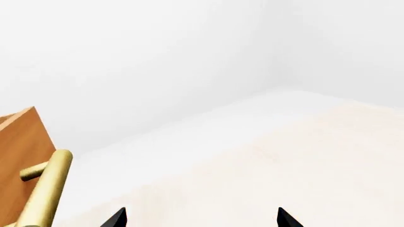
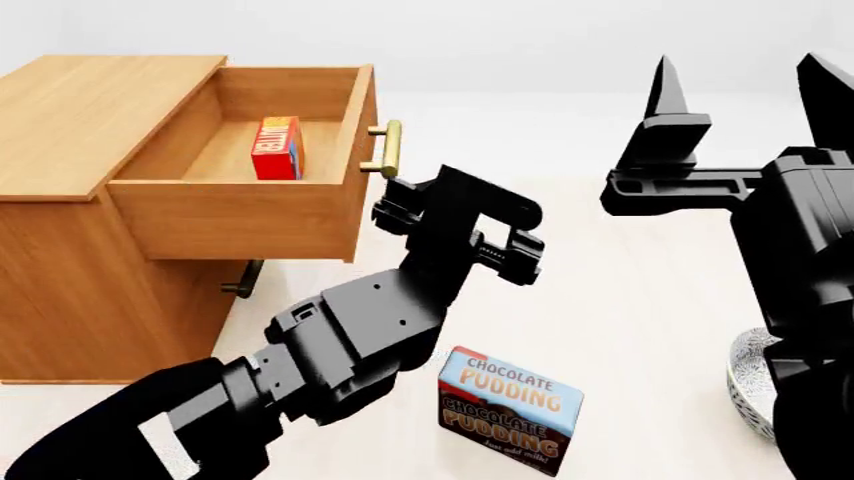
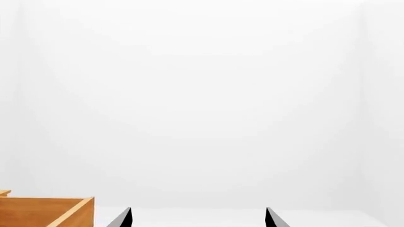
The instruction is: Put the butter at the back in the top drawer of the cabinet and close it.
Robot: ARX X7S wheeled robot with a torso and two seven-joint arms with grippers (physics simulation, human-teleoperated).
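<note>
Butter point(image 2: 276, 147): a small red-and-orange box standing on edge inside the pulled-out top drawer, near the middle of its floor, apart from every wall.
Top drawer point(image 2: 234, 215): drawn well out of the cabinet, interior open to the head view; its brass bar handle point(image 2: 390, 148) sits on the front panel, facing the robot's left arm.
Cabinet point(image 2: 80, 100): light-brown wood, at the left of the head view; below the open drawer 1 darker handle point(image 2: 243, 277) of a lower drawer shows in shadow.
Left gripper point(image 1: 200, 218): spread apart and holding nothing; in the left wrist view its 2 black fingertips point(image 1: 117, 218) stand well apart with bare floor between them, and the brass handle point(image 1: 45, 189) lies just beside them, not between them. In the head view the gripper body point(image 2: 461, 225) sits just right of the drawer front, near the handle.
Right gripper point(image 2: 741, 90): raised at the right of the head view, its 2 black fingers wide apart and empty; the right wrist view shows the fingertips point(image 3: 121, 219) against white wall, with a corner of the drawer point(image 3: 47, 212) off to one side.
Chocolate pudding box point(image 2: 510, 408): on the floor below the left forearm, well apart from the cabinet.
Bowl point(image 2: 750, 385): only its rim shows, at the right edge behind the right arm.
</note>
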